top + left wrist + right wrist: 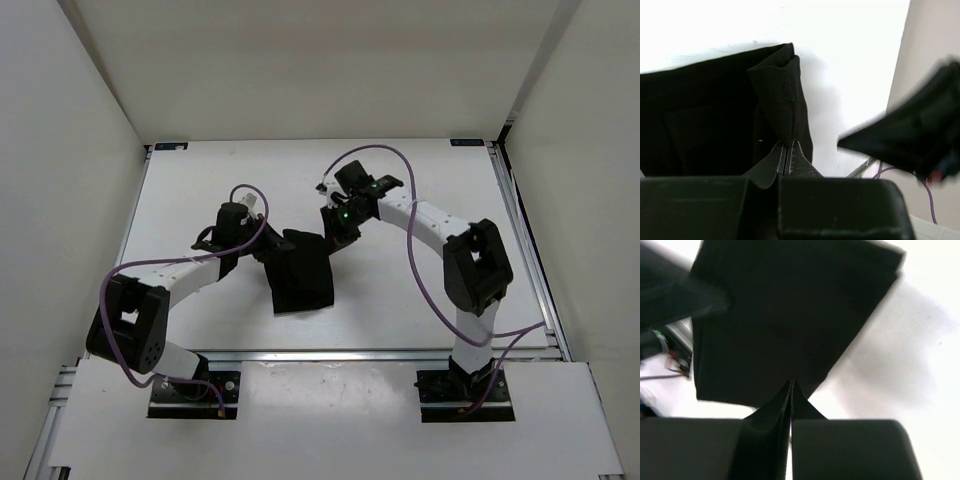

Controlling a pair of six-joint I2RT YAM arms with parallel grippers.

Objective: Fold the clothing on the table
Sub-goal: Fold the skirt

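The left tool [787, 154] is clamped shut on a raised ridge of the clothing [715, 115]. Its two fingertips press together with a pleat of black fabric running up into them, a hold that looks meant to lift or drag that edge over for a fold. Opposite it, the right tool [791, 390] is also closed, its tips meeting right at the near border of the dark cloth. Its wrist camera does not show whether any fabric is caught between them. Seen from above, the two tools flank the garment's far end, the left at its far left corner and the right at its far right corner, with both arms bowed inward from their bases at the near rail. The clothing lies near the middle of the white desk [420, 180], gathered into a compact, roughly rectangular dark bundle with its near end flat on the surface. Judging by the paired hold on one end, the step in hand appears to be bringing that end across the rest. A weak right-side hold could let the corner slip and skew the fold.
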